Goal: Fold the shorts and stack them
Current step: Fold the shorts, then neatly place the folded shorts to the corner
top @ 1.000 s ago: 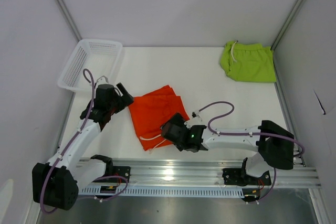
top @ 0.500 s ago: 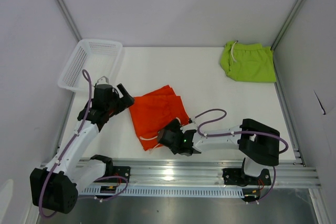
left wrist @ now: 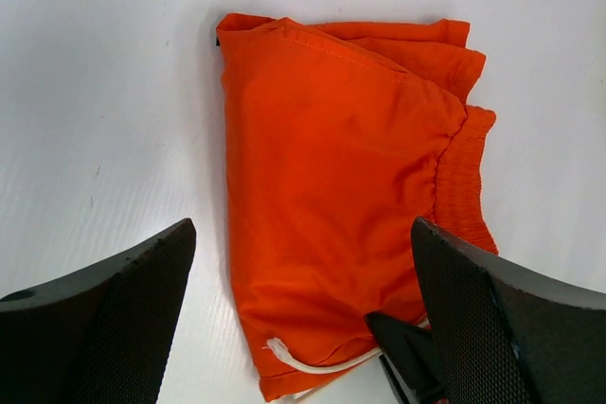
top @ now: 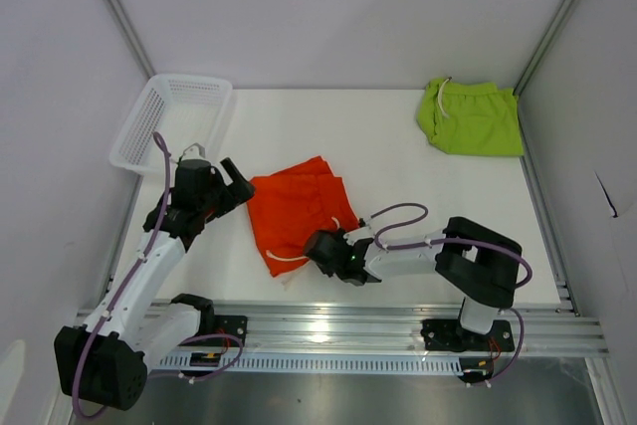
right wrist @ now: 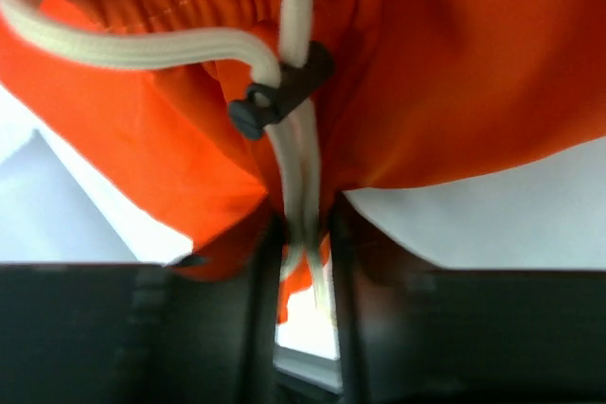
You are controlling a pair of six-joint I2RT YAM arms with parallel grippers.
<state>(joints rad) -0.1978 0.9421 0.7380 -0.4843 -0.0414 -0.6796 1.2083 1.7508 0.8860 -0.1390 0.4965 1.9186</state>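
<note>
The orange shorts [top: 297,208] lie folded in a bundle at the table's near middle. They fill the left wrist view [left wrist: 331,186], white drawstring [left wrist: 312,361] at their near hem. My right gripper [top: 318,246] is low at their near edge. In the right wrist view its jaws [right wrist: 303,234] are pinched narrow on orange fabric and the drawstring [right wrist: 295,167], just below the black cord lock [right wrist: 275,101]. My left gripper [top: 235,186] hovers open just left of the bundle, with nothing between its fingers [left wrist: 104,319]. The lime green shorts [top: 472,118] lie folded at the far right corner.
A white mesh basket [top: 169,121] stands at the far left, behind the left arm. White walls close in on both sides. A metal rail [top: 378,330] runs along the near edge. The right arm's purple cable [top: 398,214] loops over the table.
My right gripper has slid left along the orange shorts' near edge and closed on the waistband and drawstring. The left gripper has barely moved and stays open.
</note>
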